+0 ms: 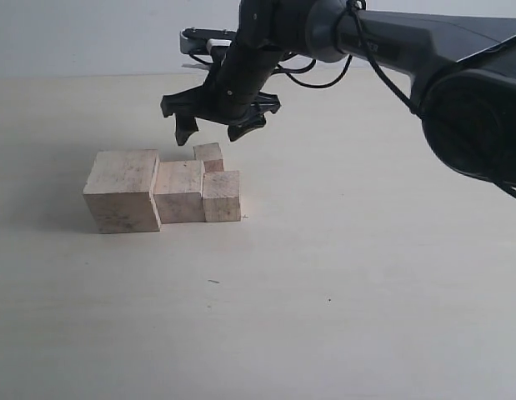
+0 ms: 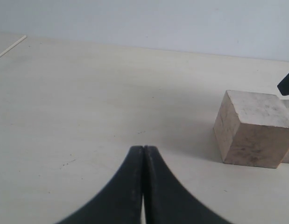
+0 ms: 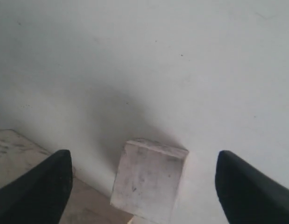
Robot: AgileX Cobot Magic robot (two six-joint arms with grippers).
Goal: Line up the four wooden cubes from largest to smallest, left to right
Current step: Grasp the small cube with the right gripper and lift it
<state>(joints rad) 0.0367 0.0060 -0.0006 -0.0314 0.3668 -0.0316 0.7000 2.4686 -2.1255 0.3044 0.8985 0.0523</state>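
Note:
Three wooden cubes stand in a touching row on the table: the largest cube (image 1: 122, 189) on the left, a medium cube (image 1: 180, 191) beside it, a smaller cube (image 1: 222, 196) on the right. The smallest cube (image 1: 209, 156) sits just behind the row. My right gripper (image 1: 214, 129) hangs open just above the smallest cube (image 3: 150, 178), which lies between its spread fingers, untouched. My left gripper (image 2: 143, 148) is shut and empty, well above the table, with the largest cube (image 2: 254, 129) off to one side.
The pale tabletop (image 1: 341, 275) stretches wide around the cubes. The right arm's dark body (image 1: 458, 75) reaches in from the upper right of the exterior view. A plain wall (image 2: 149, 18) backs the table.

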